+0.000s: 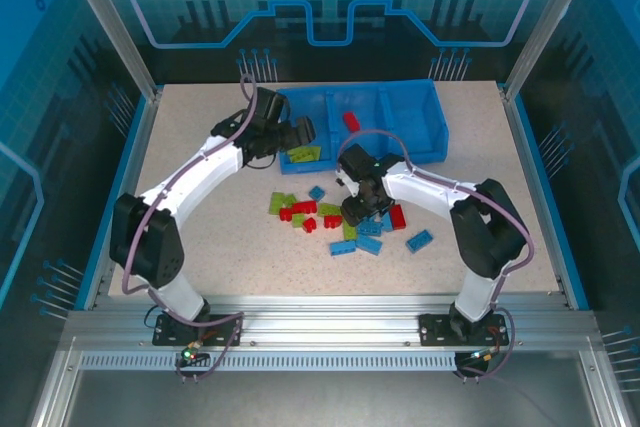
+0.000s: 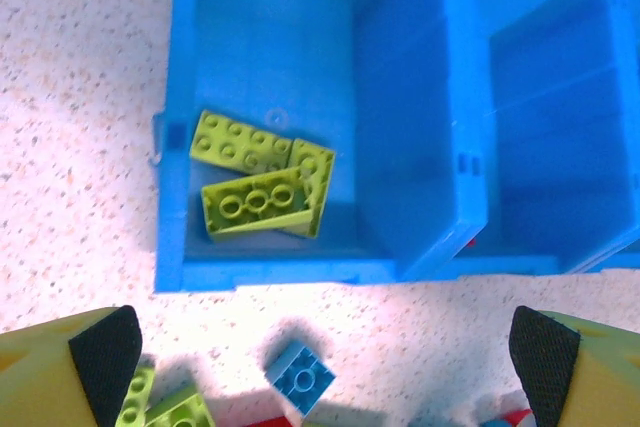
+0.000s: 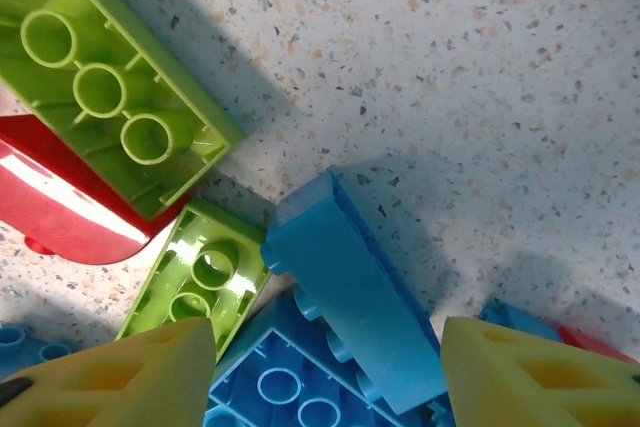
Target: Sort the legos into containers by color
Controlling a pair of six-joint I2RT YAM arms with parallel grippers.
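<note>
The containers are three compartments of one blue tray [image 1: 436, 107] at the back of the table. Three lime green legos [image 2: 260, 187] lie in the left compartment, and a red one [image 1: 351, 121] lies in the middle. My left gripper [image 2: 322, 367] hangs open over the tray's near wall with nothing between its fingers [image 2: 100, 352]. More legos lie loose on the table: green [image 1: 280, 204], red [image 1: 300, 211] and blue [image 1: 419, 241]. My right gripper [image 3: 325, 347] is low over this pile. Its jaws are open and straddle a light blue lego [image 3: 355, 297] lying on its side, with gaps on both sides.
A small blue brick [image 2: 300, 377] lies on the table just in front of the tray. Beside the straddled brick sit green bricks [image 3: 110, 97], a red one [image 3: 50, 217] and an upturned blue one [image 3: 280, 387]. A raised rim [image 1: 530, 177] bounds the speckled table.
</note>
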